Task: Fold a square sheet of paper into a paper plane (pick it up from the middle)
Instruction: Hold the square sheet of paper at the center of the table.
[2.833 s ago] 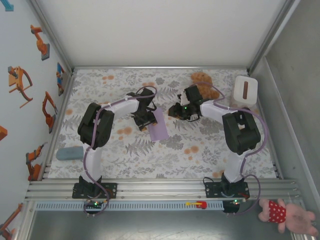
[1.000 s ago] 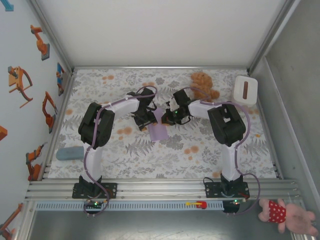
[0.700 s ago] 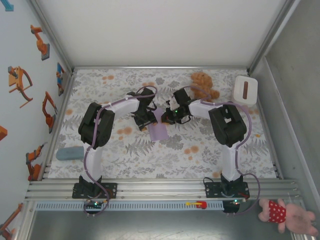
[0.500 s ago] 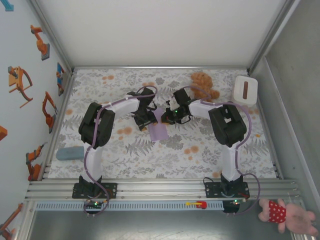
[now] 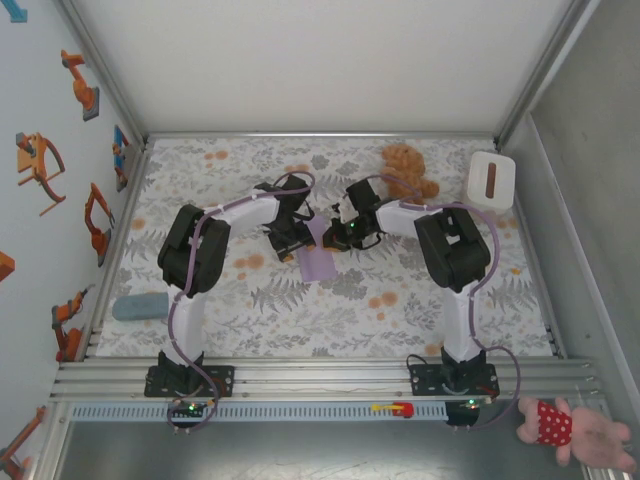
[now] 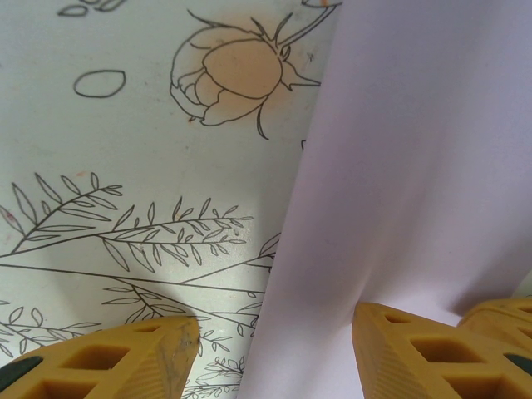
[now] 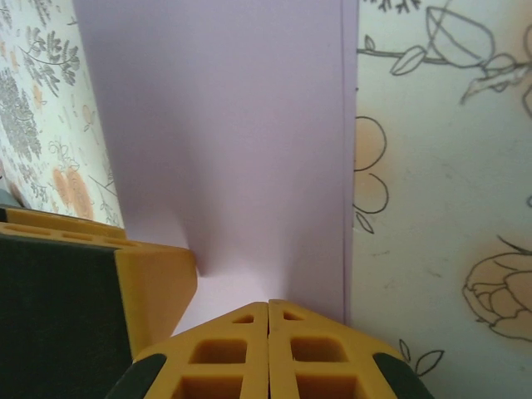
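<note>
Lavender paper is lying just above the centre of the overhead frame. Your sheet of paper (image 5: 318,255) is showing there as a narrow upright strip on the flowered tablecloth (image 5: 400,290), not as a full square. In the right wrist view a second edge is running just inside its right border, so I am judging that it is lying doubled over. Your left gripper (image 5: 291,236) is meeting the strip's middle from the left, and your right gripper (image 5: 338,234) from the right. In the left wrist view the left gripper's jaws are standing apart and straddling the paper's left edge. One fingertip (image 6: 125,362) is resting on the cloth at lower left, while the other (image 6: 407,345) is bearing on the paper at lower right, where a shallow pucker is spreading upward; it is gripping nothing. In the right wrist view the right gripper's two fingers (image 7: 241,349) are pressed together at the bottom of the frame, tips down on the paper near its right edge, with nothing visibly clamped between them. You are probably pinning here, not lifting: the closed tips are acting as one blunt pad holding the layers flat, and the spread jaws are anchoring the opposite edge against sliding. The brown teddy bear (image 5: 405,168) and white box (image 5: 490,178) are sitting well apart at the upper right.
</note>
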Robot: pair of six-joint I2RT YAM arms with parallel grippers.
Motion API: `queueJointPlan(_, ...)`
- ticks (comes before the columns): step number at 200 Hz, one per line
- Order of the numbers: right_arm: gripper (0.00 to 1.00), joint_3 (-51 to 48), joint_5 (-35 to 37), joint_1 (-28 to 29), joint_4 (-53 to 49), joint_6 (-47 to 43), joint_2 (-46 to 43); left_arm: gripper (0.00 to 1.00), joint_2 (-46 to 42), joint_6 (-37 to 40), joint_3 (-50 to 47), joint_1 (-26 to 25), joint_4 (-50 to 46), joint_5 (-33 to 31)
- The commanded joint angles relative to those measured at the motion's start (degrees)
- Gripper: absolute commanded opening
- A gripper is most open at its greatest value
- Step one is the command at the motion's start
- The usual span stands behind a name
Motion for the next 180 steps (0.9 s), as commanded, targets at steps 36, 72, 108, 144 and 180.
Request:
queueJointPlan(36,0.01,0.8,5.21,0.27,-6.1,-1.25,3.66,0.55,15.44,1.24,-7.25,-2.17,4.7,2.44)
queueJointPlan(72,0.0,-0.71,9.11,0.27,-8.96,-1.18,5.37,0.55,8.97,2.95,-6.02,-1.69,4.68,2.07)
queueJointPlan(108,0.0,-4.17,10.88,0.27,-7.78,1.92,4.84,0.57,-2.26,4.67,-3.98,0.41,4.99,0.51)
queueJointPlan(144,0.0,-8.69,11.89,0.4,-4.01,7.98,2.99,0.58,-12.79,4.84,-7.54,2.94,7.33,-0.77)
queueJointPlan(180,0.0,-11.1,12.85,0.71,-1.24,12.82,1.68,0.5,-17.87,5.81,-11.71,2.82,14.5,4.69)
